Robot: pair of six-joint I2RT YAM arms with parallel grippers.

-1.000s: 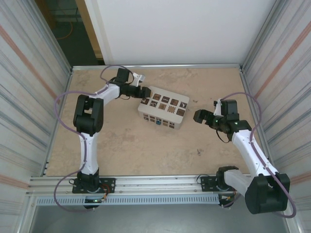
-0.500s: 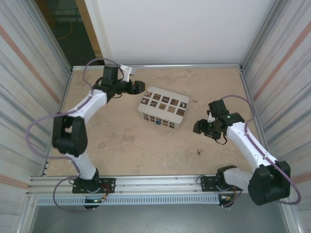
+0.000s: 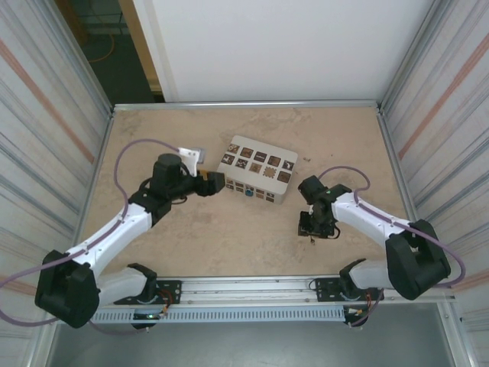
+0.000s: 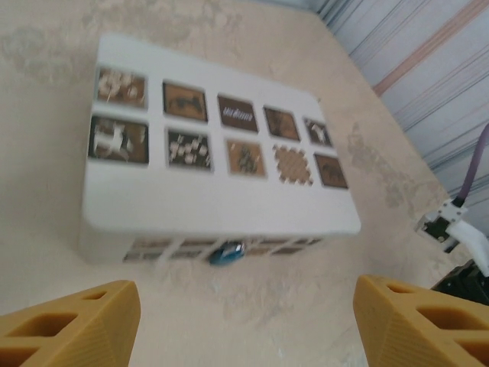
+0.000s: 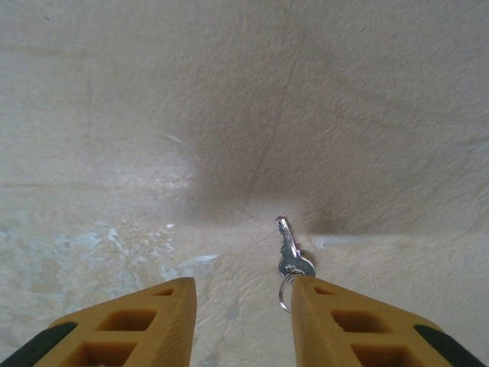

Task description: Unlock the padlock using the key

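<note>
**A:** Silvery, thin little metal key lies flat just ahead of the right gripper, hugging the finger on the right of the wrist view. Its blade points straight away.

**B:** Jaws closing, nothing held, and that's the nearer arm! The left gripper, agape and empty, faces the tiny blue padlock.

Bright, even light; left wrist view blurred; a soft shadow darkens the table beyond the key.

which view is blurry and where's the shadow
Left wrist view: soft all over, the white box tiles smeared and the padlock just a blue blob. Right wrist view: sharp, the key crisp, a broad soft shadow on the table just beyond it. Top external view: evenly lit, no glare.
</note>
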